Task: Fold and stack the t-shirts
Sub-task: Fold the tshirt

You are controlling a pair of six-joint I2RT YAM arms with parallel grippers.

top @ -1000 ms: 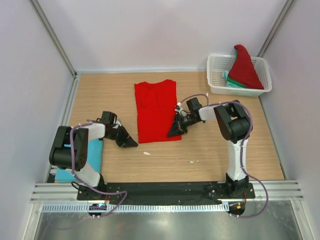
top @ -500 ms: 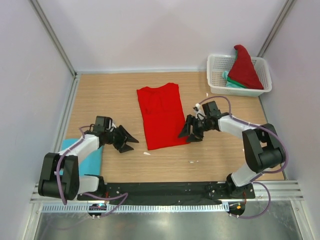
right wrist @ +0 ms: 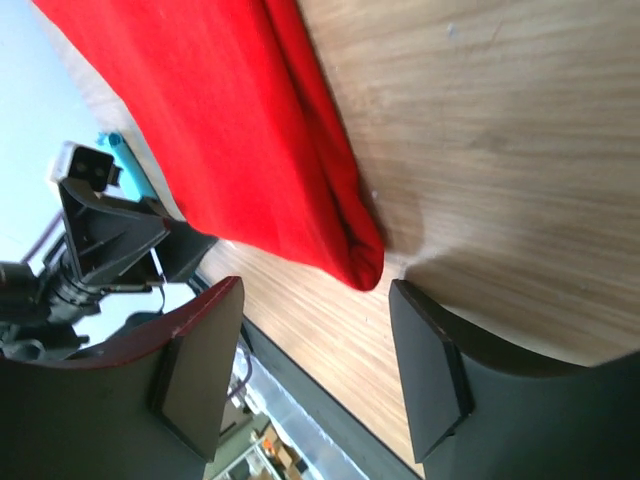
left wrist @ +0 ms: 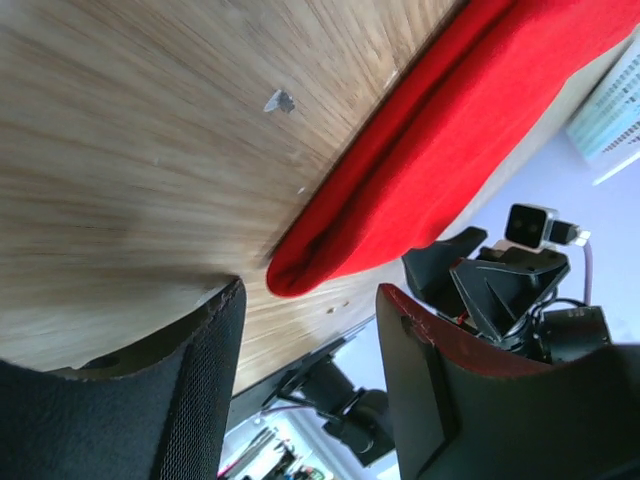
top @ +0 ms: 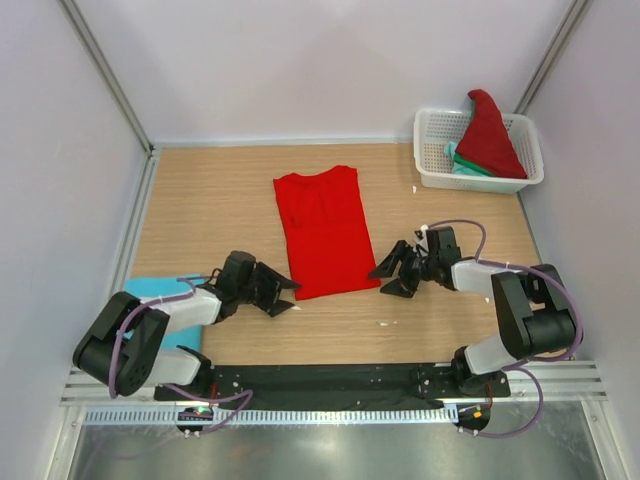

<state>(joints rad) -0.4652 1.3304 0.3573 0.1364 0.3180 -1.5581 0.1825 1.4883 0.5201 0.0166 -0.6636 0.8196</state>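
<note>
Nearest the bases, a light blue shirt (top: 157, 288) lies flat at the near left edge of the table (top: 210, 190), partly hidden by the left arm. A little further in, both arms reach low over the wood, pointing toward each other. The left claw (top: 278, 297) has its fingers spread apart and holds nothing, with the near left corner of the red shirt (top: 322, 232) just ahead of the gap. The right claw (top: 390, 281) is likewise spread and empty, facing the near right corner. That red shirt lies mid-table, folded into a long strip running away from the arms. At the far right corner a white basket (top: 432, 172) holds a dark red shirt (top: 490, 135) heaped over a teal shirt (top: 463, 163)
</note>
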